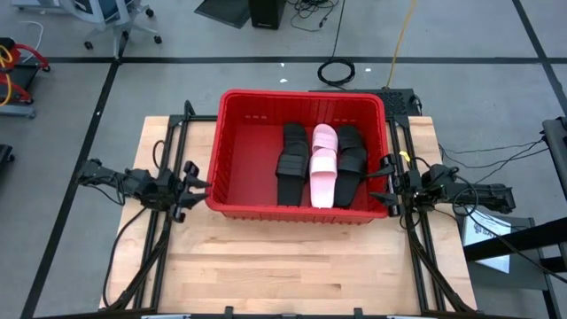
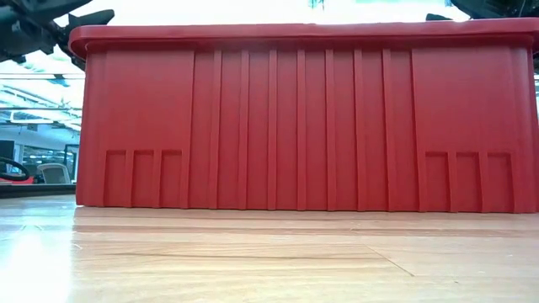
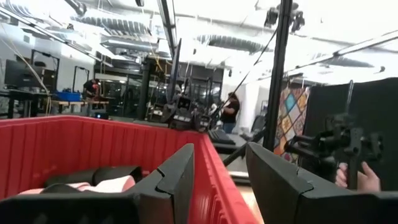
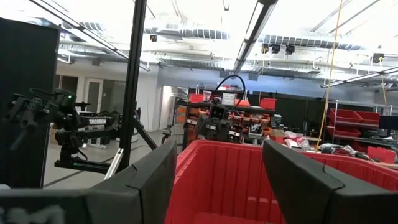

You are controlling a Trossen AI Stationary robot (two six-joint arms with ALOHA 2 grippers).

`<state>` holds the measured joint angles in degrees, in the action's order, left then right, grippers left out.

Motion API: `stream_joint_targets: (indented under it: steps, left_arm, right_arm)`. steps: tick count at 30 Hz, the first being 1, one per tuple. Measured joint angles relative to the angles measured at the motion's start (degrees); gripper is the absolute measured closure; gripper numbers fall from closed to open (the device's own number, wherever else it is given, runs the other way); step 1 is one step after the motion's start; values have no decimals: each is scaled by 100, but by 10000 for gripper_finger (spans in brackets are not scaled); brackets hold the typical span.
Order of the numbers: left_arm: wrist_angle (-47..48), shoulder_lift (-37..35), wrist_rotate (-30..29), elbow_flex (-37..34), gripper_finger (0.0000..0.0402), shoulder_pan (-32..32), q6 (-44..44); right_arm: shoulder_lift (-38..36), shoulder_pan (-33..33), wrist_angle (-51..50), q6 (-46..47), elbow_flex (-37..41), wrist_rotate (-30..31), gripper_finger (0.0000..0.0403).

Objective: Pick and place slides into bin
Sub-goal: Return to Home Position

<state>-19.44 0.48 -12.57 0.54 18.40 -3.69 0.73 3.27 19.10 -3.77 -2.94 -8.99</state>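
one bin (image 1: pixel 301 94) of slides (image 1: pixel 323 168) sits between left hand (image 1: pixel 198 190) and right hand (image 1: pixel 384 182).

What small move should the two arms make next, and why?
Probably pull both arms back from the bin: the left gripper and right gripper sit open and empty at its two ends, and the black and pink slides already lie inside.

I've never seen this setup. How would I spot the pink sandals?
Find the large red ribbed plastic tub on the wooden table. Inside, toward its right half, sandals lie side by side. The two light pink wide-strapped ones lie one after the other in the middle, with matte black sandals on either side.
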Motion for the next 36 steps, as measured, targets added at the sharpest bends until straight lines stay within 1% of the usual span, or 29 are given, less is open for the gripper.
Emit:
stream_joint_targets:
  steps: [10,36]
  left_arm:
    - [41,4,1,0,254,2,53]
    - [33,2,2,2,254,4,40]
  right_arm:
    - [11,0,238,1,-2,-5,172]
    - [7,2,285,0,-4,-4,172]
